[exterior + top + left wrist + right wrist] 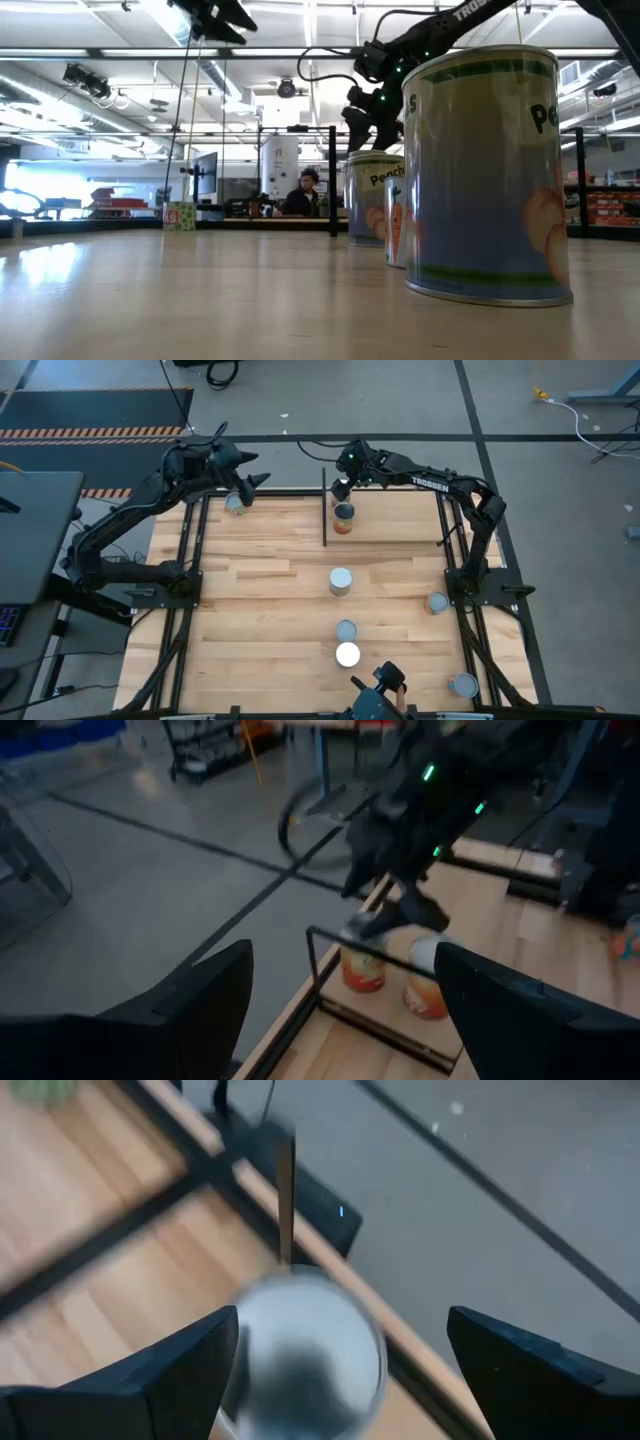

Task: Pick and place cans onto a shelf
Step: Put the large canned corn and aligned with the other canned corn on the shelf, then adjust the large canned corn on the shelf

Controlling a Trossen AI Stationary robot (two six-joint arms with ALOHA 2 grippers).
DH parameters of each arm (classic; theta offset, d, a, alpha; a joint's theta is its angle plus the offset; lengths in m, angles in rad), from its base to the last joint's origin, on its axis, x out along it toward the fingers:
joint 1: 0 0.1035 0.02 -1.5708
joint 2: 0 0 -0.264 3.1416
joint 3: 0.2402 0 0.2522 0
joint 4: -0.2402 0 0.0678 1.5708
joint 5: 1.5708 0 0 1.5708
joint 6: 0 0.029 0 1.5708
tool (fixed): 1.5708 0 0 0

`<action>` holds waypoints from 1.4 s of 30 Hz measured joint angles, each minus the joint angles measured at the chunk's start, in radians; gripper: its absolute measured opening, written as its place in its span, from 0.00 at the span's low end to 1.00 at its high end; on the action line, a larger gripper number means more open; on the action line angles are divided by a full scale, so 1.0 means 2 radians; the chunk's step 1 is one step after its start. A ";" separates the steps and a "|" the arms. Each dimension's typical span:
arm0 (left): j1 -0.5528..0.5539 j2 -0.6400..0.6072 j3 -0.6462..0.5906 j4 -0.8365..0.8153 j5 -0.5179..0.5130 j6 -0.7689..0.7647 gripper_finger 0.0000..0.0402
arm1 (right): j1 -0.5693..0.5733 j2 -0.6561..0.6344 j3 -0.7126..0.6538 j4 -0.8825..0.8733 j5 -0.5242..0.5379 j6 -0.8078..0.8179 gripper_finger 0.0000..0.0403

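Observation:
The shelf (400, 520) stands at the table's far edge. Two cans rest on their bases at its left end: an orange-labelled one (343, 518) and one at the far corner (300, 1350). My right gripper (342, 484) hangs open just above that far can, a finger on either side of its silver top and clear of it. My left gripper (247, 472) is open and holds nothing, high over the table's far left, near another can (236, 503). The left wrist view shows both shelf cans (363, 970) (425, 992) under the right arm.
Several more cans stand on the tabletop: one at the middle (341, 581), two nearer the front (346, 630) (347, 654), and two on the right (436, 603) (463, 685). The shelf's black posts (325, 510) rise beside the right gripper. A person sits in the room behind (305, 192).

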 joint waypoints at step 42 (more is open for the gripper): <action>-0.032 -0.028 0.000 -0.015 -0.001 -0.029 0.79 | 0.203 -0.154 0.025 -0.100 0.063 -0.049 0.89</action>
